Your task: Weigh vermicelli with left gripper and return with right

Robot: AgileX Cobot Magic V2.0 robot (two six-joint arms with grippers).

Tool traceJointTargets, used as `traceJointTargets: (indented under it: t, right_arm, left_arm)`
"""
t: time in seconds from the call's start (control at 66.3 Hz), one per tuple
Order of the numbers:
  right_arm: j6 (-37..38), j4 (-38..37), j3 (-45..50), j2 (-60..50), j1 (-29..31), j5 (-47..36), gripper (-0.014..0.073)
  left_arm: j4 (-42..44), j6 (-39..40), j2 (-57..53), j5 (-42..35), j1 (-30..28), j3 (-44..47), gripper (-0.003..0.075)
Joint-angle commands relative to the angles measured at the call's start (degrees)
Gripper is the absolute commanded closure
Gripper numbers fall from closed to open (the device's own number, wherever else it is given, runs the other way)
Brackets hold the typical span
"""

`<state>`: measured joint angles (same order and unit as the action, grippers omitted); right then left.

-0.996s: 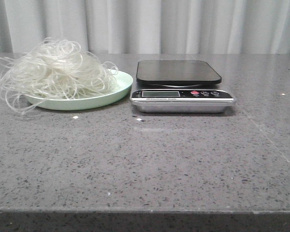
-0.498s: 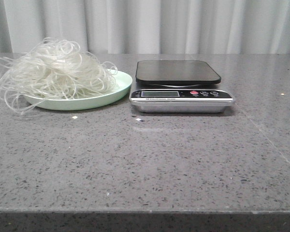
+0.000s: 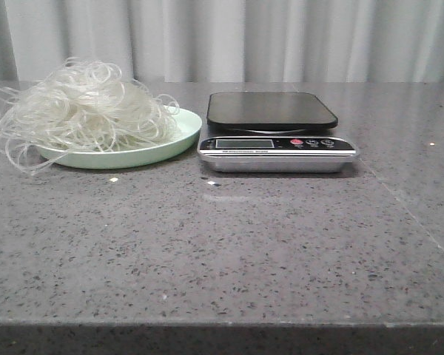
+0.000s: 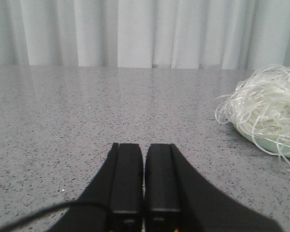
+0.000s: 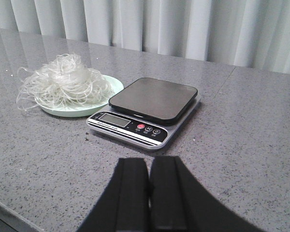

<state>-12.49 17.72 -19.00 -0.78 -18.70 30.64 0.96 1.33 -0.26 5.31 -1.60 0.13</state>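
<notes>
— Grey curtains (image 3: pixel 281 37) hang behind a speckled stone counter (image 3: pixel 222 251). Has anything changed in the last second?

— Barely. The scale (image 3: pixel 275 133) sits a hair further left than it did a second ago, which may be only camera wobble. The noodles (image 3: pixel 85 107) lie heaped on the plate (image 3: pixel 174 140) exactly as before.

— So where do the noodles stand against the scale?

— Just beside it, to its left; the plate's rim nearly meets the scale's corner. The dark pan is bare.

— And the grippers?

— Neither shows in the front view. From the wrist cameras, the left gripper (image 4: pixel 144 164) has its fingers pressed together, holding nothing, low over the counter with the noodles off to one side. The right gripper (image 5: pixel 149 179) is closed and empty too, facing the scale.

— Meaning?

— I judge the weighing hasn't begun. The left gripper needs to open and reach the heap first; loose strands trailing over the rim may snag or drop.
</notes>
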Motion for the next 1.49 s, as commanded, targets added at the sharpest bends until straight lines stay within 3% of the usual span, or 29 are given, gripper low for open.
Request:
traceJointTargets:
  t: [0.0,0.588,0.709,0.875,1.131,1.327,1.478]
  right_arm:
    - [-0.58,-0.07,-1.34,-0.31,0.30,-4.64,0.0436]
    - [-0.58,-0.07,-1.34,-0.31,0.30,-5.29,0.0436]
    - [-0.58,-3.15,0.64,-0.31,1.16,-9.96,0.0436]
    - [-0.58,-9.69,8.37,-0.31,7.45,-20.19,0.0436]
    - [1.89,-9.93,20.34,-0.73,16.08,-35.65,0.0436]
    - [3.66,-10.81,20.13,-0.74,16.54,-37.81,0.0436]
    - [10.04,-12.48,20.13,-0.79,16.54,-38.40,0.0436]
  left_arm:
    - [-0.49,0.23,-1.10,-4.26,0.47,0.44,0.0594]
    - [-0.49,0.23,-1.10,-4.26,0.47,0.44,0.0594]
    - [-0.49,0.23,-1.10,-4.26,0.47,0.44,0.0594]
    - [-0.49,0.23,-1.10,-4.26,0.47,0.44,0.0594]
    - [-0.49,0.23,-1.10,-4.26,0.47,0.44,0.0594]
    - [-0.49,0.23,-1.10,-4.26,0.47,0.44,0.0594]
    - [-0.49,0.23,-1.10,-4.26,0.47,0.44,0.0594]
